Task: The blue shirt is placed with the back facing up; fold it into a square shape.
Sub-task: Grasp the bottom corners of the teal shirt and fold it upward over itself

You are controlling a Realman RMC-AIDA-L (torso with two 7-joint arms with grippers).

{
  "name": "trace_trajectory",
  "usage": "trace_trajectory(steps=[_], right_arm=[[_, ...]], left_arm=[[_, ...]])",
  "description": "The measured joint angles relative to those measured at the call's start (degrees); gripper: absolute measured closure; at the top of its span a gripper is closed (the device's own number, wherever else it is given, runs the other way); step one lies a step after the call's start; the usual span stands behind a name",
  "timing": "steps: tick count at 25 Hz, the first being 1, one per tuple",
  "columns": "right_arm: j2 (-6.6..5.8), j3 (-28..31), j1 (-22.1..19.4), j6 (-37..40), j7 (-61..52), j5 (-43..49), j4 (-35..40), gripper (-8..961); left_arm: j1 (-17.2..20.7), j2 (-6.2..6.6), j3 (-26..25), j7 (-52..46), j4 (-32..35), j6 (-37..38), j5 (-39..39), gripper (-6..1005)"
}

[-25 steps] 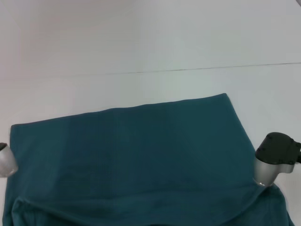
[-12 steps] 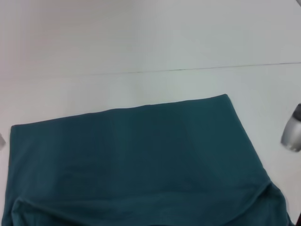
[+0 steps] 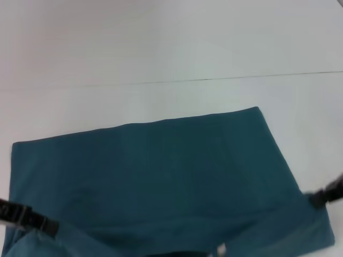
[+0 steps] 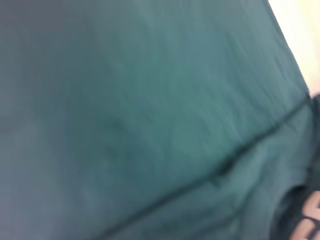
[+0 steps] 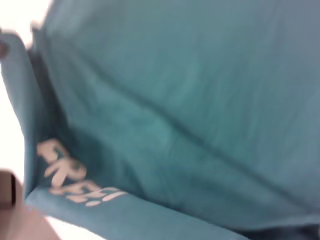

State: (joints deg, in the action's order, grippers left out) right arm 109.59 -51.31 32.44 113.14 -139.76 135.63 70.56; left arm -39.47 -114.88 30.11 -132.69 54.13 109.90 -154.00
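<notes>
While the large teal-blue fabric shirt lies flat on the white table, its near edge is lifted. Left gripper and right gripper are at the shirt's near corners; both are clamped on the cloth.

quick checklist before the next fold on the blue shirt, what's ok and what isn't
1. Far edge of the blue shirt lies flat and straight on the white table: ok.
2. Near edge is lifted and doubling over at both near corners: ok, a fold line runs across the near part.
3. Left claw sits at the near left corner: ok for position; grip ok, closed on the cloth.
4. Right claw sits at the near right edge: ok for position; grip ok, closed on the cloth.
5. Shirt is plain with no print: not ok, pale lettering shows on the turned-up layer.
6. Middle panel is free of bunching: ok, only light creases.
</notes>
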Motion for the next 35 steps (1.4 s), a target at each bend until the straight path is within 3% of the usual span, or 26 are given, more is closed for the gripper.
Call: trace_trajectory(steps=[7,13,26,35], right_arm=[[0.12,4.95,1.73,-6.42,0.29,2.51,-3.06,919],[0.52,5.63,2.43,-13.46,0.49,2.44,-6.05,918],[1.1,5.44,7.57,-25.1,-1.92,5.66,-10.2,918],[4.16,4.9,11.03,-33.56,-3.11,13.78,-11.55,919]], left_arm=[[0.16,0.27,-1.91,-0.16,0.28,-5.44,3.13,853],[0.14,0.78,-5.14,-0.11,1.15,-10.28,4.88,844],[0.35,0.45,-5.31,1.04,0.9,-23.77,7.05,823],[0.22,-0.01,-4.52,1.39,0.62,-26.94,7.35,808]])
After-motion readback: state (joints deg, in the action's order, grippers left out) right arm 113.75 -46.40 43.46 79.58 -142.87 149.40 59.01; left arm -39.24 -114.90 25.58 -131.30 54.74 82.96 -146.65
